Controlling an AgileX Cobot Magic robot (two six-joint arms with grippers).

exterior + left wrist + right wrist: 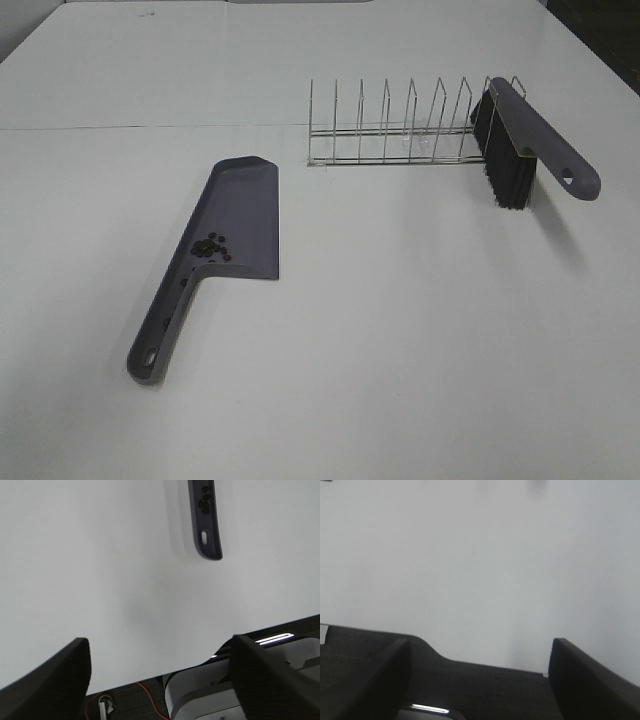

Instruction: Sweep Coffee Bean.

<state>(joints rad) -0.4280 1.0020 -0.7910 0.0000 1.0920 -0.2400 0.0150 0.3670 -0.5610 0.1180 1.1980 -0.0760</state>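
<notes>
- the white table (400, 350) is matte and plain. even the high camera doesn't take in all of it, and neither arm shows up there
- the wire rack (400, 125) is thin shiny metal with a row of upright dividers. it sits toward the far edge, right of the middle, and only the high view catches it
- the grey plastic dustpan (240, 215) is a flat tray with a long handle ending in a hanging slot. it lies left of the middle, handle pointing at the near left corner. the left wrist view gets only the handle end (206, 520)
- the brush (520, 140) has a grey plastic handle and black bristles and leans on the rack's right end. neither wrist view shows it
- the left gripper (160, 680) has dark matte fingers spread wide, holding nothing, out by the near edge
- the right gripper (480, 680) is the same deal, spread wide and empty, and its camera sees mostly bare table plus the edge
- the coffee bean (210, 248) cluster, tiny dark roundish bits, sits in the dustpan where tray meets handle. a few are down in the handle channel (204, 500)
</notes>
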